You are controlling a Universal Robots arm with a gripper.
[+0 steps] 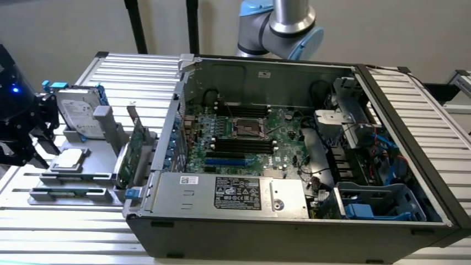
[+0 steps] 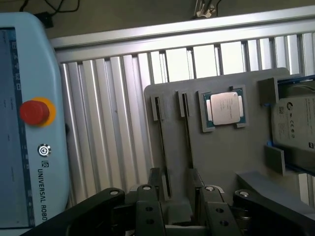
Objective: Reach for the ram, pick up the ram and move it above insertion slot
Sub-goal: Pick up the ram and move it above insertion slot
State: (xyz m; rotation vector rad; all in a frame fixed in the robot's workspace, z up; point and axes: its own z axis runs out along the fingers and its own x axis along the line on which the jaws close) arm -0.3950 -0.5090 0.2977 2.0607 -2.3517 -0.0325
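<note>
Slatted tabletop (image 1: 132, 72) carries an open case (image 1: 294, 237) and, at the exterior view's lower left, a grey tray (image 2: 221, 162).

The gripper (image 2: 176, 201) hangs over the tray at the exterior view's far left. Its jaws are spread and hold nothing.

The ram (image 2: 161, 142) stands on edge in a narrow groove of the tray. A second stick (image 2: 188, 132) stands in the groove just beside it, parallel, and a processor (image 2: 224, 109) lies next to that. Which stick the jaws are lined up on cannot be told.

The insertion slot (image 1: 243, 142) is among the black rows at the centre of the board, inside the case and well apart from the tray.

Assessment: reach stage, ram untouched. A sound grasp calls for the jaws to be centred over one stick only, closing across its thin faces near mid-length. It should be drawn straight out of the groove, clear of the neighbour.
</note>
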